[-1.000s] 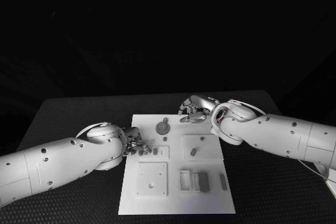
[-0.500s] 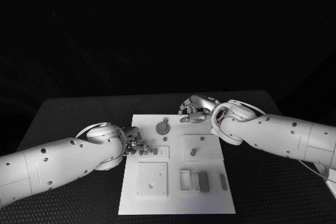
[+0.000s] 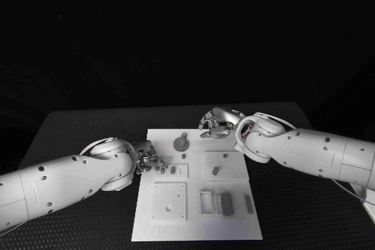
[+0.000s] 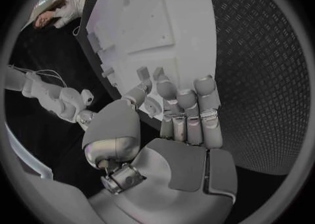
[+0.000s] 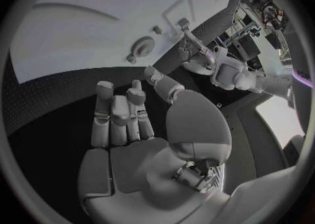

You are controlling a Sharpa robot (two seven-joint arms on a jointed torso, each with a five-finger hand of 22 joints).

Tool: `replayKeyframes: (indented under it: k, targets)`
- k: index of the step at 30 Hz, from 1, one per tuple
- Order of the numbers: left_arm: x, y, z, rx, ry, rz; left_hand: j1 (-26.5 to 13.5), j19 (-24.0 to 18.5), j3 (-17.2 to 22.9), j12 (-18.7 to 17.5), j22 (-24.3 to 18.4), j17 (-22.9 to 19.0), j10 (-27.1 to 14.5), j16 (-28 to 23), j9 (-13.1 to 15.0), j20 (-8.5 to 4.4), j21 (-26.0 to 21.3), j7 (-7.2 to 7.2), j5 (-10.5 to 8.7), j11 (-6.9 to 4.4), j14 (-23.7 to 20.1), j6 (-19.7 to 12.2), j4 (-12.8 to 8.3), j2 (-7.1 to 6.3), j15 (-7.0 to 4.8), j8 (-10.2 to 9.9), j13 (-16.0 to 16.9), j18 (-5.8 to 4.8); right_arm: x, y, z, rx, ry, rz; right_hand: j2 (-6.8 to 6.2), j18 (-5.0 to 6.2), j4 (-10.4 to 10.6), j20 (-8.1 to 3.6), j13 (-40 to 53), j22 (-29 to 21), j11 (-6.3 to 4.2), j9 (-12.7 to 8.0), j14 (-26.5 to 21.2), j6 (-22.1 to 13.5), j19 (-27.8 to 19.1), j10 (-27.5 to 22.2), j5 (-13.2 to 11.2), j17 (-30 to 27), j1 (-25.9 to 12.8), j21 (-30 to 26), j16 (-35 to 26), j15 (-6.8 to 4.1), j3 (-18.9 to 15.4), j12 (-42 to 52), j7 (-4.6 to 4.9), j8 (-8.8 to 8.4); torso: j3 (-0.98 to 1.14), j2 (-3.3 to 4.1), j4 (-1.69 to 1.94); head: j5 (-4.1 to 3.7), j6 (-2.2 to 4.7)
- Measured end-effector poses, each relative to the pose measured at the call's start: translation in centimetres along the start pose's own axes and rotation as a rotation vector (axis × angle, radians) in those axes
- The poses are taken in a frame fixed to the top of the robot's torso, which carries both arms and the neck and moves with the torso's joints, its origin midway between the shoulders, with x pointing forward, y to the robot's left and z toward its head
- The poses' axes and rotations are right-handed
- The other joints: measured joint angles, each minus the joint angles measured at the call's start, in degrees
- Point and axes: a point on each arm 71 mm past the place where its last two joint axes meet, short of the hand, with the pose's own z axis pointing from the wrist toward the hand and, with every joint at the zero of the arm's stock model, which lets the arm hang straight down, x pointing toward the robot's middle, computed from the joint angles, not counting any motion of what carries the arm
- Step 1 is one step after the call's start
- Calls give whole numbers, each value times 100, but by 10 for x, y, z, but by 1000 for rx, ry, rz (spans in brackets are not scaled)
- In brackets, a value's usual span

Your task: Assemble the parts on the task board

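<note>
The left hand (image 3: 148,161) sits at the left edge of the task board (image 3: 195,228), low over it, probably because that is where the small upright pegs (image 3: 173,170) stand in a raised oblong plate. Its fingers (image 4: 191,109) are drawn close together and reach down toward those pegs; in the left wrist view the thumb lies beside them with something small and pale between, but I cannot tell whether a part is truly pinched there or merely lies behind.

The board itself is a flat, matte white plate lying in the middle of the counter (image 3: 86,130), whose black surface has a fine diamond tread, likely to keep things from sliding. On the board are shallow square plates with holes, a round grey disc part (image 3: 181,143) near the far edge, a short peg (image 3: 215,169) standing in the right-hand square, an open rectangular pocket (image 3: 206,202) with a dark block (image 3: 227,204) beside it, and a slim bar (image 3: 249,203) near the right edge.

The right hand (image 3: 218,124) hovers at the board's far edge, just beside the disc, fingers (image 5: 119,114) loosely curled and slightly apart with nothing in them, holding still. Both hands are smooth silver metal on glossy white arms.
</note>
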Motion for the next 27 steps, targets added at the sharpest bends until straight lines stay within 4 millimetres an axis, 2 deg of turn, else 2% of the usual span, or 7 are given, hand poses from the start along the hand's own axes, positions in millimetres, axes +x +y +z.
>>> replayKeyframes:
  k: [8,13,15,17,19,23,27]
  targets:
    - [-15,-4,-1,58,-37,-181,197,-748,89,-938,-378,-507,-727,-866,-427,335,-791,459,0,451,-663,-783,-136,-39,480,-514,-482,-140,0,0,0,-3,1,5,0,0,0,0,-8,0,13,0,-2,-5,0,-13,0,0,0,0,-27,-2,0,0,3,-32,-4,1,5,-15,29]
    - [-22,-1,0,85,-64,-263,510,-1257,186,-1777,-783,-893,-1126,-1584,-674,768,-1426,641,9,720,-1140,-966,-403,3,913,-621,-936,4,0,0,0,-8,2,6,0,0,0,9,-17,0,32,0,-31,-43,-9,-32,0,0,0,-22,-47,-12,0,0,21,-33,-4,2,13,-20,51]
    - [-23,0,1,96,-72,-286,749,-1376,274,-2024,-897,-1000,-1204,-1784,-749,887,-1596,682,241,798,-1245,-1005,-566,104,1019,-623,-1074,57,1,1,0,-10,2,6,0,0,0,9,-18,0,32,0,-31,-44,-10,-32,0,-2,0,-22,-57,-12,0,0,22,-33,-4,2,12,-18,60]
    - [-25,2,2,114,-81,-307,1199,-1473,432,-2241,-989,-1086,-1269,-1955,-824,988,-1728,715,642,863,-1312,-1036,-899,391,1135,-625,-1201,100,1,1,0,-11,2,6,0,-1,0,-11,-28,0,19,0,-31,-44,-31,-45,0,-8,0,-22,-57,-12,0,0,21,-33,-4,2,13,-10,71]
    - [-27,2,2,132,-92,-317,1560,-1553,538,-2426,-1064,-1152,-1337,-2084,-907,1071,-1842,728,697,931,-1377,-1048,-1008,453,1219,-674,-1316,132,1,0,0,-11,2,6,0,-1,0,-11,-28,0,14,0,-31,-44,-31,-56,0,-8,0,-22,-57,-12,0,0,21,-33,-4,2,13,-8,80]
    - [-31,-2,4,201,-130,-306,2000,-1561,504,-3053,-1139,-1197,-1620,-2173,-1152,1160,-1948,755,379,1173,-1409,-1075,-1045,276,1291,-870,-1698,131,0,-1,-1,-10,1,5,0,-1,0,-11,-35,0,30,0,-32,-45,-31,-73,0,-8,0,-43,-57,-12,0,0,21,-33,-1,2,13,-1,97]
    - [-32,-17,5,303,-183,-217,2137,-1354,166,-3477,-1120,-1120,-1567,-2082,-1354,1127,-1927,723,99,1248,-1216,-1108,-1044,139,1224,-1084,-1972,70,0,-1,0,-10,-1,4,0,-1,0,-11,-38,0,30,0,-32,-46,-31,-73,0,-14,0,-44,-57,-11,0,0,20,-33,-1,2,9,12,125]
